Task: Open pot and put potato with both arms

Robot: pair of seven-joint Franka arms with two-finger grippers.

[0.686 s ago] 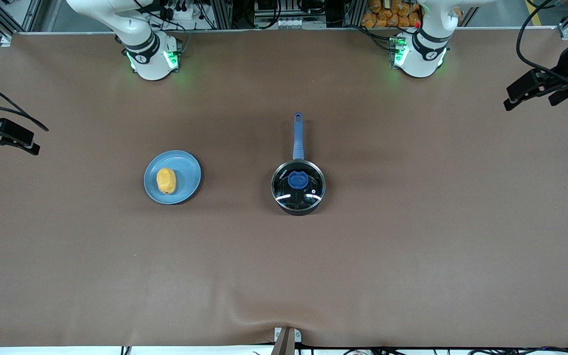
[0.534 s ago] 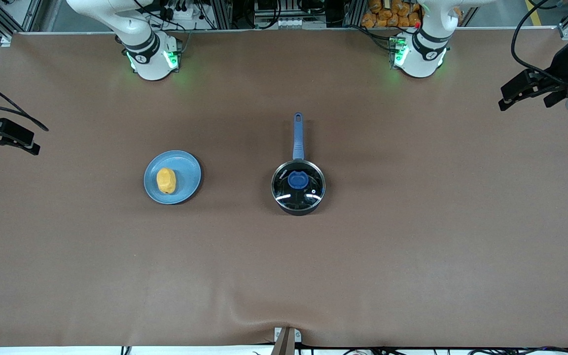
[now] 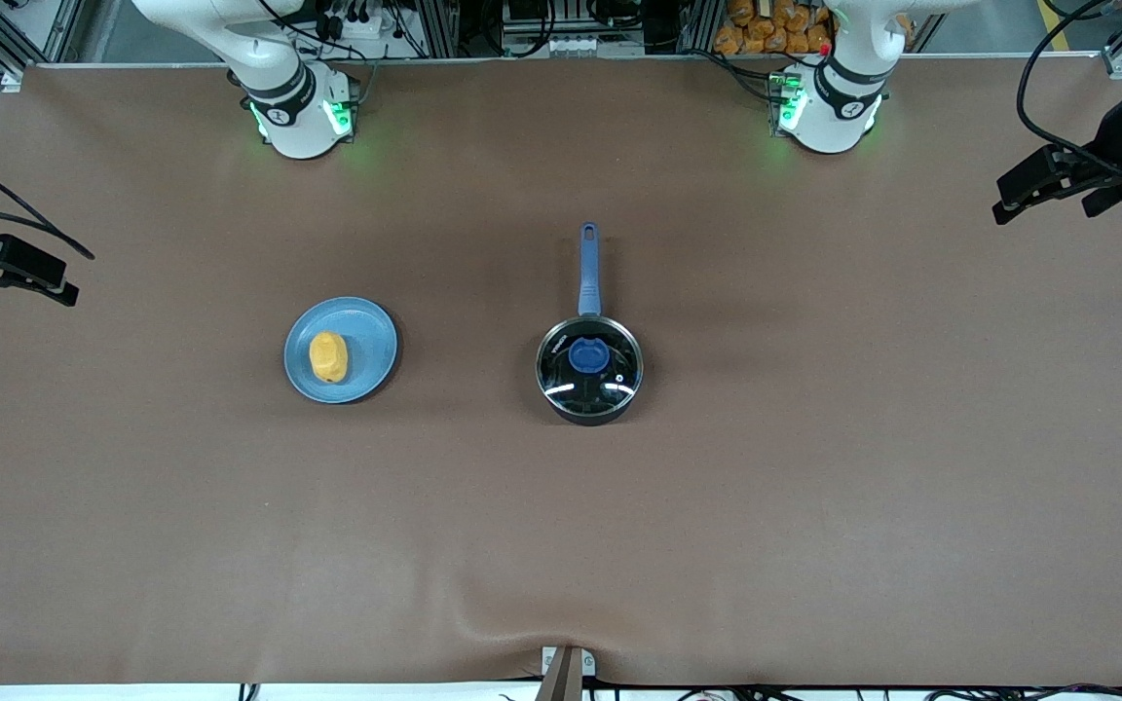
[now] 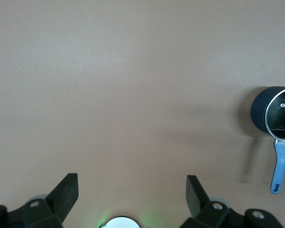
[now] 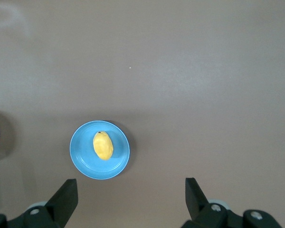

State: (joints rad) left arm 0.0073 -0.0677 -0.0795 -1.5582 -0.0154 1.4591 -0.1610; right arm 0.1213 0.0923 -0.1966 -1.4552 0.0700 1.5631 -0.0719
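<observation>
The black pot [image 3: 588, 401] stands mid-table, its blue handle [image 3: 588, 268] pointing toward the robots' bases. A glass lid with a blue knob [image 3: 587, 355] sits on it. The yellow potato [image 3: 328, 357] lies on a light-blue plate [image 3: 366, 336] beside the pot, toward the right arm's end. My left gripper [image 3: 1046, 195] hangs open over the left arm's end of the table, well apart from the pot [image 4: 262, 114]. My right gripper [image 3: 23, 287] hangs open over the right arm's end. Its wrist view shows the potato [image 5: 103, 145] on the plate [image 5: 85, 161], with nothing between the open fingers [image 5: 66, 194].
Brown cloth covers the whole table [image 3: 814, 506]. The arms' green-lit bases [image 3: 300, 117] stand along the table edge farthest from the front camera. A small bracket [image 3: 566, 667] sits at the nearest edge.
My left gripper has shifted slightly over its end of the table. The right arm, pot, lid, plate and potato have not moved.
</observation>
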